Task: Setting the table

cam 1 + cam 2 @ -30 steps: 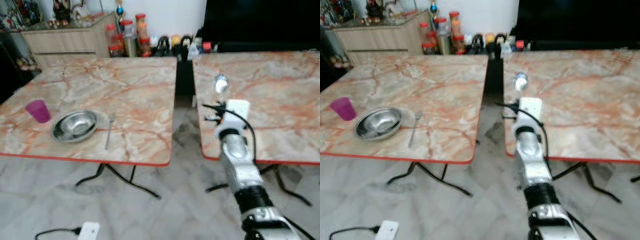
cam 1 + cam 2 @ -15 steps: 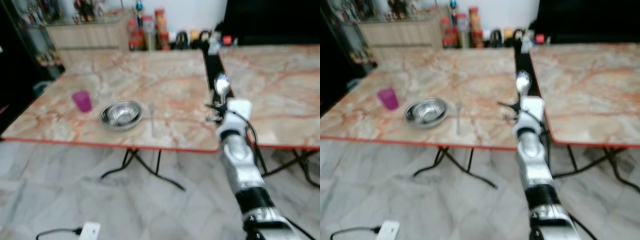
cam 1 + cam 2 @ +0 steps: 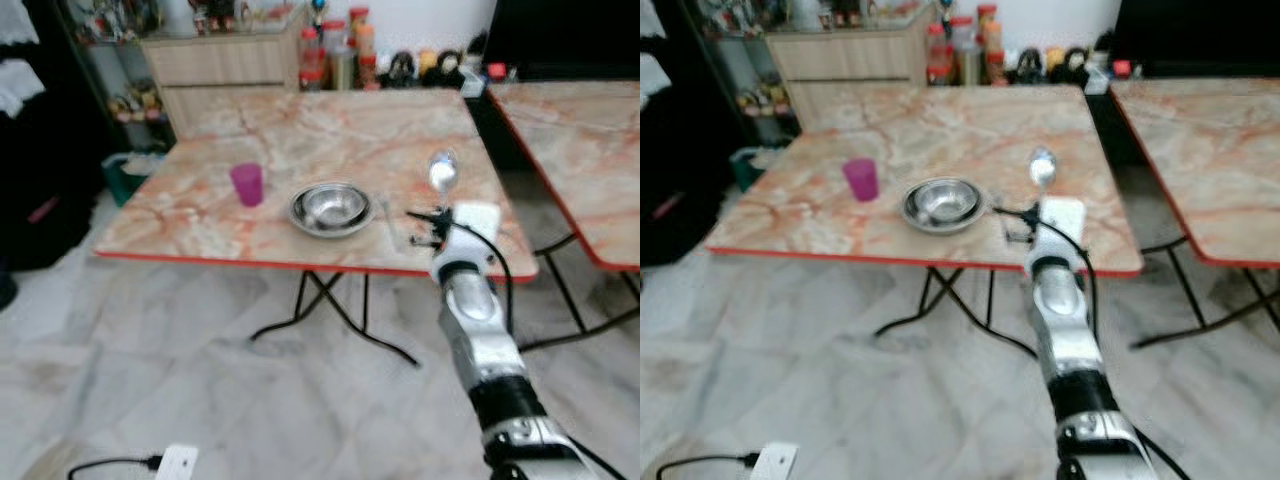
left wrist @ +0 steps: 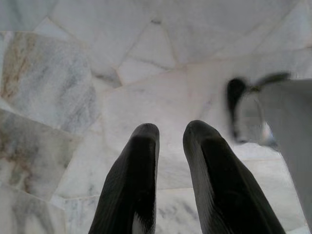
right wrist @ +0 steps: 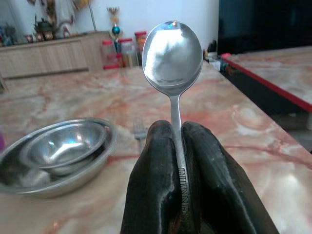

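In the left eye view, the right hand (image 3: 437, 215) holds a spoon (image 3: 442, 172) upright at centre right, bowl end up, over the near edge of the marble desk (image 3: 300, 135), with a steel bowl (image 3: 330, 207), fork (image 3: 389, 220) and purple cup (image 3: 246, 184) to its left. The right wrist view adds the fingers (image 5: 156, 185) clenched on the spoon's handle, its long axis vertical. In the left wrist view, the left hand (image 4: 170, 134) hangs over the marble floor (image 4: 97, 73), fingers slightly parted and grasping nothing.

Reaching forward on the right arm (image 3: 478, 330), holding a spoon (image 3: 442, 172) upright, bowl end up, over the near right part of the marble table (image 3: 300, 130). Sitting on that table: a purple cup (image 3: 246, 184), a steel bowl (image 3: 330, 207) just right of it, a fork (image 3: 388, 222) lying beside the bowl. Standing behind, a wooden sideboard (image 3: 215, 70) and jars (image 3: 340, 50). Hanging over the pale tiled floor, my white left hand with black cable.
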Robot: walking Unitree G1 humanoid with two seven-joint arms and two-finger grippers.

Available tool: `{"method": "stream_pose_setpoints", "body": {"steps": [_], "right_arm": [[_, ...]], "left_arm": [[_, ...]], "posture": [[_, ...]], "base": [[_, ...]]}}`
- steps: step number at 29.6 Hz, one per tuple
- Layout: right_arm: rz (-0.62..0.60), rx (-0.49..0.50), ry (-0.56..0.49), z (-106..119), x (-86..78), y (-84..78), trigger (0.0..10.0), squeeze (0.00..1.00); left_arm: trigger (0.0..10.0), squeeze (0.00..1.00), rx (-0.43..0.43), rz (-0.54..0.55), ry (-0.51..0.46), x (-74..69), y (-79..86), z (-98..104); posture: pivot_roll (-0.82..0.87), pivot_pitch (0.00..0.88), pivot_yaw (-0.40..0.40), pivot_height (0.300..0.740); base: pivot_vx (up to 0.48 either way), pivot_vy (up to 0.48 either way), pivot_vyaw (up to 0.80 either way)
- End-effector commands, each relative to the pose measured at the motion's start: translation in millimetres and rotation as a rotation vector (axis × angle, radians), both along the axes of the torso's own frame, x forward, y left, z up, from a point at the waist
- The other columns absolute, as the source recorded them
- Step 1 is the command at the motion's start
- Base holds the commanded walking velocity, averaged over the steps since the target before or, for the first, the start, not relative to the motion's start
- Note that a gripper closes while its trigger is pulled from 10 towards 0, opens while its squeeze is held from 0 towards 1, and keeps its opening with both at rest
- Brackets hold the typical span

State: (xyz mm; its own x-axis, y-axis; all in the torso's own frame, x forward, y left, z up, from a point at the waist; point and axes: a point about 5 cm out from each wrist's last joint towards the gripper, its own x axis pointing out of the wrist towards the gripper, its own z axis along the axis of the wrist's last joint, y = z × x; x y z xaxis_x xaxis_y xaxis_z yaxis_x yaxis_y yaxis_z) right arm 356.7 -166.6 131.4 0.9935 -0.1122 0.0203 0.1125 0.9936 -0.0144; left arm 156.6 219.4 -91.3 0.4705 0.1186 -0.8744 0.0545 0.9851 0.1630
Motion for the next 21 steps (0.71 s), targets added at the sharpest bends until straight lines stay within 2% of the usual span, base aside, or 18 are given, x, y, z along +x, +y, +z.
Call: {"method": "stream_pose_setpoints", "body": {"steps": [1,6,14,21], "right_arm": [[0.023,0.004,-0.029,8.7,3.3,7.8,10.0,0.0],[0.024,0.004,-0.026,7.8,3.2,7.9,10.0,0.0],[0.009,0.01,-0.003,3.8,3.0,4.8,10.0,0.0],[0.031,-0.004,-0.002,4.1,3.5,8.5,10.0,0.0]], "left_arm": [[10.0,0.0,0.0,0.018,-0.014,2.3,2.7,1.6],[10.0,0.0,0.001,0.015,-0.012,1.9,2.7,1.4],[10.0,0.0,0.004,0.008,-0.013,1.5,2.6,1.3],[10.0,0.0,0.003,0.006,-0.011,1.3,2.6,1.2]], "posture": [[0.06,0.0,0.037,0.728],[0.05,0.0,0.036,0.728],[0.05,0.0,0.035,0.728],[0.06,0.0,0.032,0.728]], "base": [[0.0,0.0,0.0],[0.0,0.0,0.0],[0.311,0.0,0.0],[0.341,0.0,0.0]]}}
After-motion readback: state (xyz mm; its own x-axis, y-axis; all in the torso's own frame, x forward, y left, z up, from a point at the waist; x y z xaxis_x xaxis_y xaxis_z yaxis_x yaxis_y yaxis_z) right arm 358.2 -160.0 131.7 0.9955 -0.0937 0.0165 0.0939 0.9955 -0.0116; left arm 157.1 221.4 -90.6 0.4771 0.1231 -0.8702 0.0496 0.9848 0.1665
